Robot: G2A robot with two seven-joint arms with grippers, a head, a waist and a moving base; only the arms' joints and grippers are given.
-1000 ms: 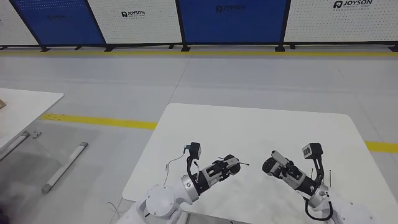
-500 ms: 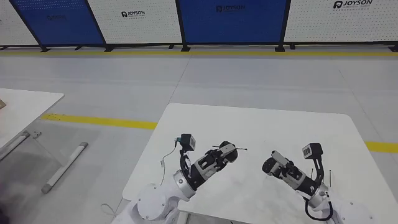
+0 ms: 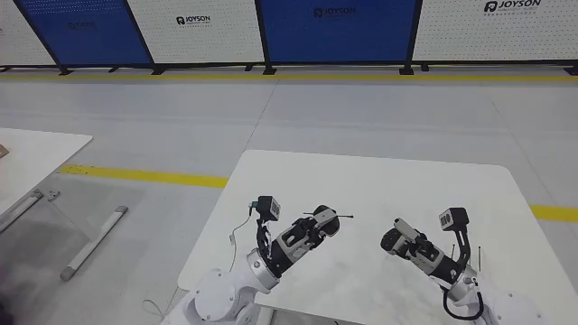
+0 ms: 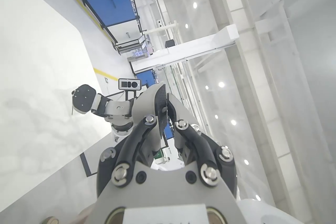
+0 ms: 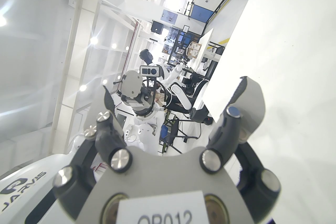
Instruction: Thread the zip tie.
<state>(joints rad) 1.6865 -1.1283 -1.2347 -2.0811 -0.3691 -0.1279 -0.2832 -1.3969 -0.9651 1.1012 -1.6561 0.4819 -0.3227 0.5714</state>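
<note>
1. The zip tie (image 3: 330, 214) is a thin, dark, straight strip that looks stiff. It sits at lower centre of the top view, held off the bench. Its long axis runs nearly level across the frame, and a short length shows on either side of the jaws.
2. The left gripper (image 3: 327, 220) has its jaws pressed together, pinching the tie. In the left wrist view the black ribbed pads (image 4: 160, 107) meet face to face. The strip itself is too thin to make out there.
3. The right gripper (image 3: 391, 239) lies to the right of the tie and slightly lower in the top view, near but not touching. In the right wrist view its jaws are spread with nothing between them. The fingers are grey and curved, with dark inner edges.
4. Key relation: the tie's right-hand free end points roughly toward the right gripper, with bare bench showing in the gap between them. I cannot tell which end is the head and which the tail.
5. Judgement: the right arm is the free one and is placed to take that end.
6. The bench (image 3: 379, 181) is white, smooth and matt, with rounded corners.
</note>
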